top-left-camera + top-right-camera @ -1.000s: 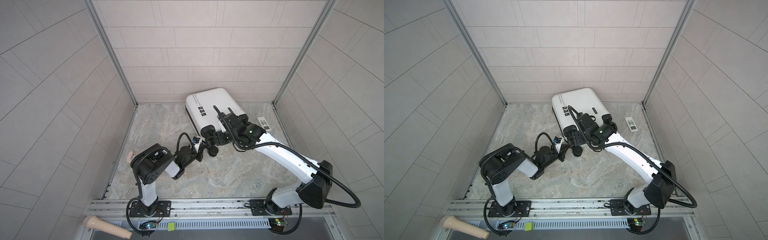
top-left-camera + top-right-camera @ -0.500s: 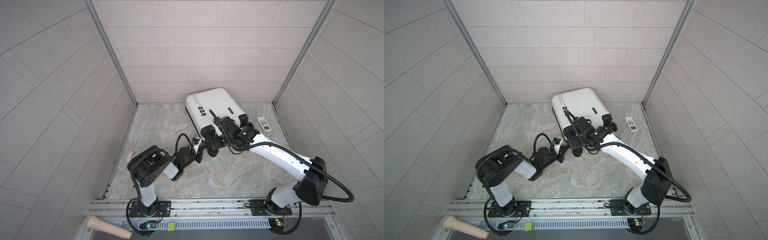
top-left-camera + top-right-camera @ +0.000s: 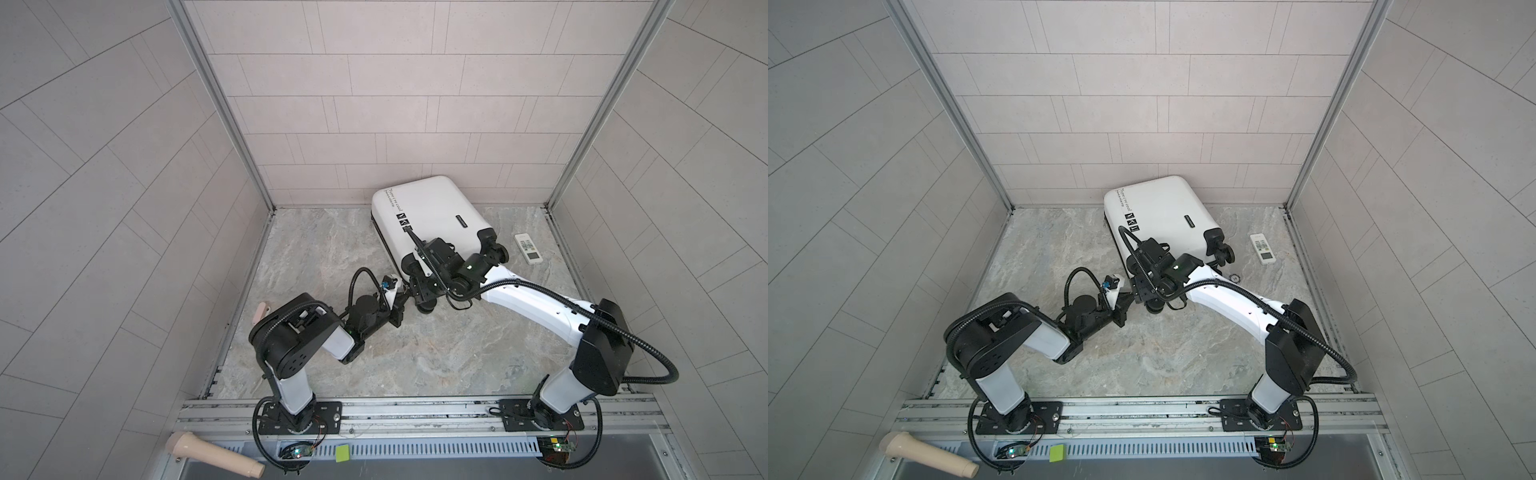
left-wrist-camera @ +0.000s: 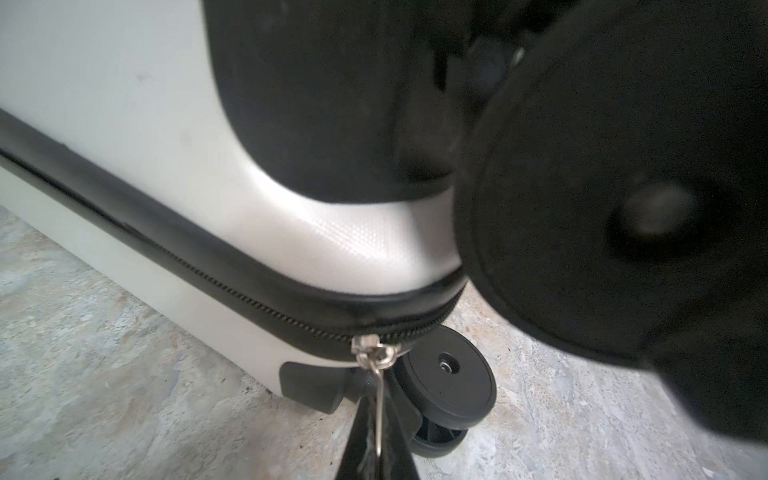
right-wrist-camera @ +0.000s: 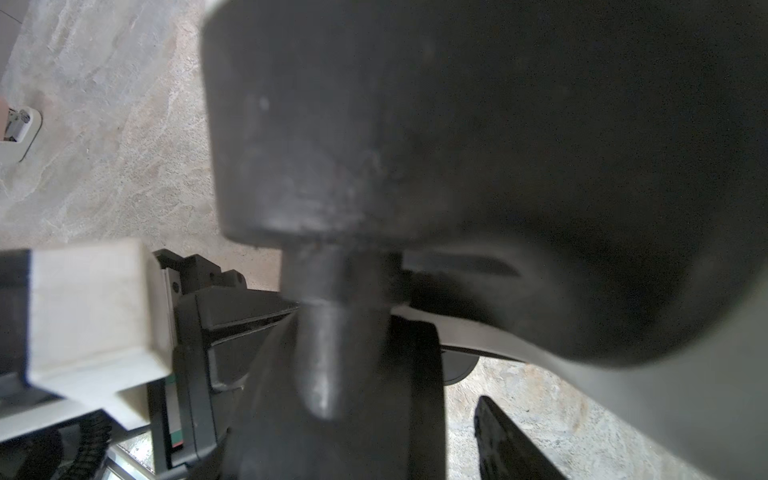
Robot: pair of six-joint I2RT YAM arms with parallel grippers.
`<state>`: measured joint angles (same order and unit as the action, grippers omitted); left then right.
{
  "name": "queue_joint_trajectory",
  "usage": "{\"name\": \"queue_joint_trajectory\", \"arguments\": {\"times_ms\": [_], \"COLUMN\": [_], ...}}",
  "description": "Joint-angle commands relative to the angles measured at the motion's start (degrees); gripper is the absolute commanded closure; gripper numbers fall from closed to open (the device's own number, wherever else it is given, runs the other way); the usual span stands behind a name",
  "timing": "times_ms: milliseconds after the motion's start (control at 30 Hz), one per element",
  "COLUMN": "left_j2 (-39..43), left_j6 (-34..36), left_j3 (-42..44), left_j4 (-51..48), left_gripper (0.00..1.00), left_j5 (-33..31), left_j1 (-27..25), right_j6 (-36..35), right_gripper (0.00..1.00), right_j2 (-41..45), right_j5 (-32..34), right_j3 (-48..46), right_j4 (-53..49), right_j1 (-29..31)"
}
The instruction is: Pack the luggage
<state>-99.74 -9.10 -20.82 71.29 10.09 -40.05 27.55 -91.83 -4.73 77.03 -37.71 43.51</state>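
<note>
L gripper (image 4: 376,419) jaws pressing together, pinching the metal zipper pull (image 4: 377,386). Pull is hanging off the slider (image 4: 368,349), which is sitting on the black zipper band (image 4: 208,266) at the luggage's rounded corner, just above the lower wheel (image 4: 446,382). R gripper (image 3: 419,286) jaws standing spread, straddling the upper wheel (image 4: 602,208) at that same corner. R wrist view is blurring out close-up, so can't tell if the pads are touching it. In both top views both grippers are meeting at the luggage's near-left corner, L arm extending low from the left, R arm extending across from the right. Luggage (image 3: 432,212) lying flat on the marble floor (image 3: 324,257), shell closed, far end up at the back wall (image 3: 395,124), right of centre, wheel end facing the arm bases. White remote (image 3: 528,248) lying on the floor near the luggage's right side, not touching.
</note>
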Motion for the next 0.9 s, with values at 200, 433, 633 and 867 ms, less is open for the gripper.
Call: {"name": "queue_joint_trajectory", "arguments": {"times_ms": [200, 433, 633, 867], "left_j2": [3.02, 3.67, 4.37, 5.89], "left_j6": [-0.65, -0.87, -0.29, 1.36], "left_j3": [-0.18, -0.01, -0.19, -0.8], "left_j4": [4.32, 3.94, 2.98, -0.12], "left_gripper": [1.0, 1.0, 1.0, 1.0], "left_j5": [0.8, 0.7, 1.73, 3.26], "left_j1": [-0.5, -0.64, -0.91, -1.67], "right_j6": [0.85, 1.02, 1.27, 0.78], "right_gripper": [0.21, 0.31, 0.61, 0.86], "right_j2": [-0.39, -1.72, -2.39, -1.86], "right_j5": [2.22, 5.14, 4.85, 3.14], "right_j3": [2.58, 3.25, 4.58, 8.64], "right_j4": [-0.38, -0.26, 0.17, -1.24], "right_j1": [1.41, 1.25, 1.08, 1.15]}}
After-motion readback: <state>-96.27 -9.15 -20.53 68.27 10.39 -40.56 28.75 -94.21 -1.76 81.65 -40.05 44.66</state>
